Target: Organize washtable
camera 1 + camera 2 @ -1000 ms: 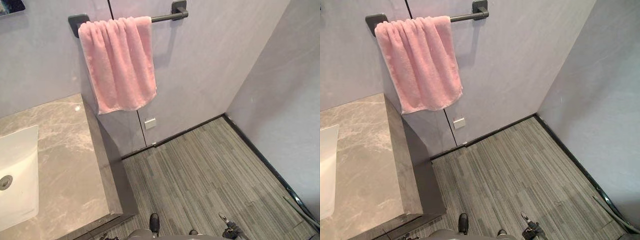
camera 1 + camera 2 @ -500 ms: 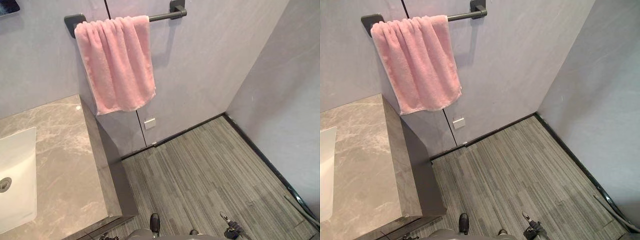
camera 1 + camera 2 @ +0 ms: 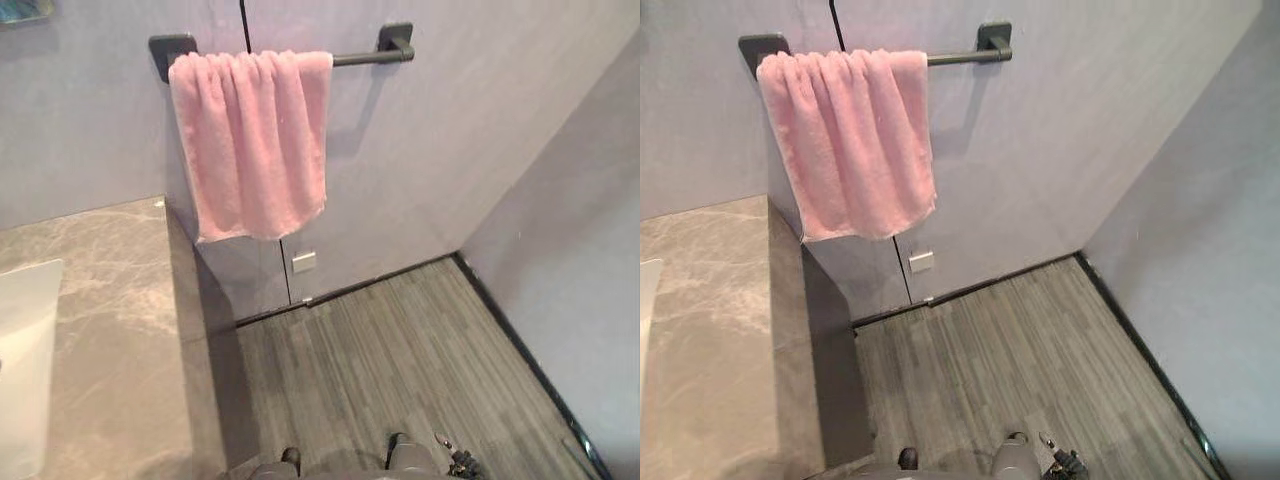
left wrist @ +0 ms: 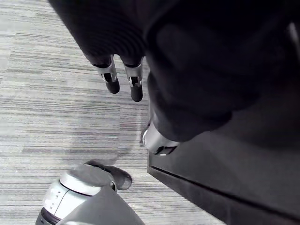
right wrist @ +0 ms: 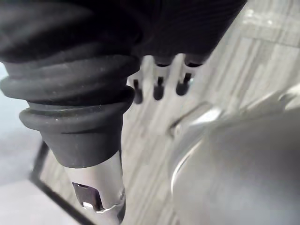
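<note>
The left hand [image 4: 135,80] and right hand [image 5: 158,89] hang slack and apparently empty near the floor [image 3: 400,350]. The pink towel [image 3: 255,140] drapes over the rail [image 3: 365,57], well above and ahead of them, past the end of the worktop [image 3: 120,330]. Soft, light and limp, it is probably best pinched at its hanging hem.

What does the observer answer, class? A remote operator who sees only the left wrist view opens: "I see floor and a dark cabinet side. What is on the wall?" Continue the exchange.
Observer: A pink towel hangs over a dark rail.
Operator: And beside it?
Observer: A washtable with a grey marbled top, and a white sink set into it.
Operator: What about the other arm?
Observer: The right hand hangs above the floor, fingers straight, holding nothing.
</note>
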Controlling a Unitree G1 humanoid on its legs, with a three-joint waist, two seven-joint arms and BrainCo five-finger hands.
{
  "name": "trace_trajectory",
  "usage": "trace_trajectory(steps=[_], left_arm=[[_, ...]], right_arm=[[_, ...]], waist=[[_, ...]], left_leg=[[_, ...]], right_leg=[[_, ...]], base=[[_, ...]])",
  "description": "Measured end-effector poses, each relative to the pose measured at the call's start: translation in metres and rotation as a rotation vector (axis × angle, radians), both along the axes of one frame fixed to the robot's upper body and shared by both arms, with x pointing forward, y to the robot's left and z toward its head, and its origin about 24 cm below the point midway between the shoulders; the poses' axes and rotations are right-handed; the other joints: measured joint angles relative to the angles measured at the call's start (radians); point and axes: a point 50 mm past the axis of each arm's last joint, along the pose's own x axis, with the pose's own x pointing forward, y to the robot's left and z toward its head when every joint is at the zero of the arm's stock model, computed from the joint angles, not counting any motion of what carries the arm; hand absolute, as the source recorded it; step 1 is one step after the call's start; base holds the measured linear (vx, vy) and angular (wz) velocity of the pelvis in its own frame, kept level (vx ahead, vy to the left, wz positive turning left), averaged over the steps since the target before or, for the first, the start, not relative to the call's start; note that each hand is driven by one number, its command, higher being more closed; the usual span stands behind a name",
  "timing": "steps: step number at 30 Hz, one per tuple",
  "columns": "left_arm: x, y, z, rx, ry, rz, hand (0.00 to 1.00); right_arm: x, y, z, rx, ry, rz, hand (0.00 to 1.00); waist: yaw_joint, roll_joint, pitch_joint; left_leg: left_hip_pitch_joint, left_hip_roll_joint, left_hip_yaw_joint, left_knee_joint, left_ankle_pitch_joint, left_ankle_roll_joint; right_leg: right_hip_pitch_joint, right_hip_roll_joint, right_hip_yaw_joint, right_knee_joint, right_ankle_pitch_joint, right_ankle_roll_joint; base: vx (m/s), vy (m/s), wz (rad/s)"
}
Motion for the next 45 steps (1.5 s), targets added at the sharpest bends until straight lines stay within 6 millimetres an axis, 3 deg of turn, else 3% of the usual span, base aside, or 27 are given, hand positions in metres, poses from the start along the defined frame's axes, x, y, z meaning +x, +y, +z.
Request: trace_trajectory(steps=[2, 3, 4, 5, 6, 8, 10, 12, 13, 15, 16, 17, 19, 21, 24, 27, 32, 35, 36, 38, 41, 42, 44, 45], left_arm=[[0.0, -0.01, -0.002, -0.024, -0.01, 0.019, 0.0], [0.009, -0.026, -0.005, -0.065, -0.039, 0.023, 0.0], [0.013, -0.027, -0.005, -0.067, -0.053, 0.037, 0.0], [0.019, -0.031, -0.005, -0.077, -0.072, 0.054, 0.0], [0.02, -0.033, -0.005, -0.085, -0.086, 0.079, 0.0], [0.019, -0.035, -0.006, -0.091, -0.098, 0.097, 0.0], [0.019, -0.033, -0.005, -0.089, -0.1, 0.105, 0.0], [0.018, -0.031, -0.005, -0.085, -0.097, 0.103, 0.0], [0.017, -0.03, -0.005, -0.087, -0.097, 0.096, 0.0], [0.016, -0.035, -0.006, -0.108, -0.097, 0.085, 0.0], [0.018, -0.036, -0.006, -0.115, -0.103, 0.081, 0.0], [0.022, -0.033, -0.005, -0.113, -0.114, 0.071, 0.0], [0.027, -0.026, -0.003, -0.098, -0.13, 0.081, 0.0], [0.027, -0.023, -0.002, -0.089, -0.139, 0.103, 0.0], [0.033, -0.026, -0.001, -0.092, -0.164, 0.095, 0.0], [0.033, -0.027, -0.001, -0.095, -0.165, 0.095, 0.0], [0.033, -0.034, -0.003, -0.112, -0.162, 0.091, 0.0], [0.042, -0.041, -0.003, -0.129, -0.174, 0.064, 0.0], [0.042, -0.042, -0.003, -0.13, -0.17, 0.05, 0.0], [0.041, -0.038, -0.003, -0.12, -0.163, 0.05, 0.0], [0.04, -0.025, -0.001, -0.089, -0.163, 0.058, 0.0], [0.038, -0.029, -0.002, -0.097, -0.161, 0.068, 0.0], [0.033, -0.039, -0.004, -0.124, -0.156, 0.111, 0.0], [0.033, -0.039, -0.004, -0.124, -0.16, 0.113, 0.0]], right_arm=[[0.004, -0.009, 0.002, -0.021, -0.002, 0.018, 0.0], [0.011, -0.021, 0.006, -0.058, -0.018, 0.038, 0.0], [0.014, -0.026, 0.008, -0.076, -0.024, 0.045, 0.0], [0.016, -0.037, 0.011, -0.105, -0.026, 0.049, 0.0], [0.015, -0.043, 0.012, -0.12, -0.025, 0.048, 0.0], [0.014, -0.045, 0.012, -0.124, -0.021, 0.045, 0.0], [0.011, -0.046, 0.012, -0.128, -0.015, 0.036, 0.0], [-0.001, -0.048, 0.01, -0.125, 0.011, 0.01, 0.0], [-0.007, -0.047, 0.009, -0.118, 0.022, -0.008, 0.0], [-0.015, -0.048, 0.008, -0.115, 0.035, -0.03, 0.0], [-0.016, -0.044, 0.007, -0.103, 0.037, -0.038, 0.0], [-0.016, -0.037, 0.005, -0.085, 0.036, -0.044, 0.0], [-0.016, -0.022, 0.001, -0.046, 0.039, -0.046, 0.0], [-0.015, -0.012, -0.001, -0.023, 0.035, -0.047, 0.0], [-0.009, -0.001, -0.001, -0.006, 0.014, -0.021, 0.0], [0.0, 0.001, 0.001, -0.011, -0.018, 0.012, 0.0], [0.008, -0.005, 0.005, -0.037, -0.058, 0.022, 0.0], [0.014, -0.007, 0.006, -0.043, -0.074, 0.042, 0.0], [0.014, -0.009, 0.007, -0.046, -0.075, 0.041, 0.0], [0.012, -0.007, 0.006, -0.042, -0.071, 0.041, 0.0], [0.001, -0.002, 0.003, -0.024, -0.04, 0.036, 0.0], [-0.005, -0.006, 0.002, -0.031, -0.024, 0.035, 0.0], [-0.005, -0.011, 0.003, -0.044, -0.025, 0.037, 0.0], [-0.001, -0.011, 0.004, -0.044, -0.034, 0.036, 0.0]], waist=[[0.001, 0.013, -0.02], [-0.005, 0.042, -0.022], [-0.005, 0.053, -0.02], [-0.003, 0.078, -0.021], [-0.003, 0.083, -0.021], [-0.001, 0.079, -0.019], [-0.005, 0.066, -0.011], [-0.015, 0.057, -0.01], [-0.025, 0.057, -0.012], [-0.028, 0.079, -0.026], [-0.028, 0.086, -0.029], [-0.028, 0.084, -0.029], [-0.027, 0.053, -0.017], [-0.026, 0.04, -0.019], [-0.022, 0.038, -0.024], [0.0, 0.047, -0.027], [-0.002, 0.07, -0.018], [-0.011, 0.097, -0.005], [-0.023, 0.106, 0.004], [-0.031, 0.09, 0.007], [-0.029, 0.03, 0.005], [-0.03, 0.046, 0.0], [-0.028, 0.087, -0.027], [-0.026, 0.091, -0.025]], left_leg=[[-0.016, 0.031, -0.027, 0.026, -0.013, -0.028], [-0.059, 0.056, -0.039, 0.05, 0.007, -0.062], [-0.077, 0.067, -0.038, 0.064, 0.018, -0.079], [-0.1, 0.088, -0.019, 0.077, 0.046, -0.095], [-0.099, 0.099, 0.016, 0.058, 0.096, -0.095], [-0.091, 0.123, 0.075, 0.048, 0.131, -0.106], [-0.108, 0.099, 0.098, 0.137, 0.082, -0.109], [-0.077, 0.058, 0.145, 0.121, 0.057, -0.1], [-0.061, 0.049, 0.172, 0.079, 0.059, -0.098], [-0.032, 0.059, 0.195, -0.061, 0.062, -0.092], [-0.035, 0.069, 0.183, -0.098, 0.066, -0.075], [-0.042, 0.068, 0.18, -0.104, 0.08, -0.035], [-0.06, 0.06, 0.173, -0.079, 0.074, -0.009], [-0.053, 0.049, 0.174, -0.078, 0.071, -0.002], [-0.041, 0.034, 0.18, -0.082, 0.068, 0.003], [-0.024, 0.026, 0.205, -0.084, 0.059, 0.018], [0.028, -0.002, 0.215, -0.089, 0.04, 0.047], [0.042, 0.005, 0.172, -0.089, 0.023, 0.088], [0.046, 0.018, 0.156, -0.078, 0.01, 0.091], [0.073, 0.036, 0.129, -0.084, -0.001, 0.082], [0.107, 0.03, 0.097, -0.071, -0.042, 0.052], [0.124, 0.049, 0.073, -0.06, -0.068, 0.043], [0.118, 0.096, 0.074, -0.018, -0.09, 0.01], [0.106, 0.102, 0.073, 0.016, -0.089, 0.008]], right_leg=[[-0.013, 0.013, -0.033, 0.04, -0.024, -0.028], [-0.015, 0.029, -0.075, 0.038, -0.03, -0.046], [-0.015, 0.035, -0.093, 0.036, -0.037, -0.058], [-0.01, 0.057, -0.119, 0.031, -0.045, -0.078], [0.005, 0.08, -0.146, 0.02, -0.051, -0.1], [0.041, 0.108, -0.182, -0.042, -0.037, -0.135], [0.087, 0.123, -0.208, -0.094, -0.025, -0.161], [0.141, 0.137, -0.241, -0.146, -0.016, -0.174], [0.151, 0.146, -0.256, -0.164, -0.012, -0.174], [0.159, 0.193, -0.274, -0.217, 0.012, -0.176], [0.155, 0.214, -0.279, -0.238, 0.032, -0.178], [0.153, 0.219, -0.282, -0.264, 0.053, -0.178], [0.156, 0.216, -0.282, -0.284, 0.069, -0.172], [0.171, 0.214, -0.273, -0.29, 0.075, -0.166], [0.187, 0.204, -0.256, -0.307, 0.087, -0.157], [0.188, 0.2, -0.229, -0.312, 0.096, -0.153], [0.13, 0.131, -0.213, -0.088, -0.002, -0.136], [0.026, 0.099, -0.207, 0.108, -0.028, -0.141], [0.0, 0.099, -0.188, 0.093, -0.037, -0.143], [-0.035, 0.112, -0.168, 0.032, -0.019, -0.133], [-0.047, 0.109, -0.122, -0.091, 0.103, -0.124], [-0.045, 0.128, -0.122, -0.053, 0.11, -0.135], [-0.052, 0.164, -0.137, -0.015, 0.039, -0.157], [-0.05, 0.169, -0.138, -0.008, 0.026, -0.16]], base=[[0.24, -0.419, 0.5], [0.14, -0.293, 0.49], [0.11, -0.354, 0.64], [0.13, -0.437, 0.51], [0.12, -0.43, 0.46], [0.09, -0.252, 0.27], [0.07, -0.164, 0.26], [0.02, -0.086, 0.38], [-0.02, -0.045, 0.37], [0.0, 0.006, 0.26], [0.02, 0.039, 0.13], [0.01, 0.032, 0.08], [-0.01, 0.02, 0.03], [-0.03, 0.041, 0.01], [-0.03, 0.079, -0.05], [-0.02, 0.066, -0.25], [0.0, 0.061, -0.06], [0.04, 0.056, 0.25], [0.03, 0.043, 0.45], [0.11, -0.019, 0.51], [0.2, -0.126, 0.49], [0.32, -0.204, 0.28], [0.41, -0.172, 0.06], [0.39, -0.14, -0.03]])
